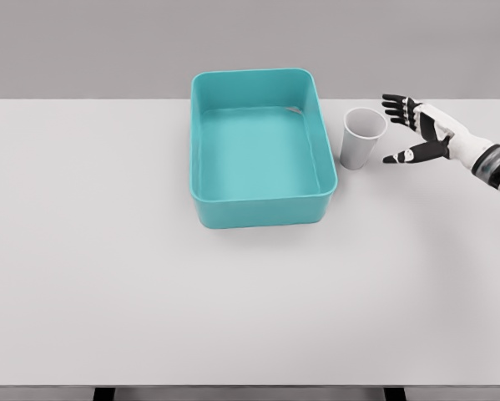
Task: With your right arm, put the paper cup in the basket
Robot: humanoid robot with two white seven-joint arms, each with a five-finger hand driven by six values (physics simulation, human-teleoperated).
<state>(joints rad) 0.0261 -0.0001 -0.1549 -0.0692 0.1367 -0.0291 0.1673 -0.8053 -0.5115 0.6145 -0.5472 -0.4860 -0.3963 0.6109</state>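
The near part of the white counter (pixel 233 317) fills the lower half of the frame, its front edge running along the bottom.

Further back, at centre frame, a teal rectangular basket (pixel 201 180) with rounded corners sits flat on the counter, its long sides running away from the camera. Its inside shows only its own teal floor and walls.

Just right of the basket's far right corner stands the white paper cup (pixel 362 139), upright with its mouth open to the top, near the basket wall but not touching it.

At the right of the frame, level with the cup, the right hand (pixel 421 132) reaches in from the right edge on its white forearm. Its dark fingers (pixel 396 105) are spread wide and hold nothing: the upper fingers fan out beside the cup's rim, and the thumb points toward the cup's lower half. The cup sits just left of the fingertips, in front of the open palm, with a narrow gap between them and no visible contact.

Beyond the counter's back edge is a plain grey wall (pixel 108 50).
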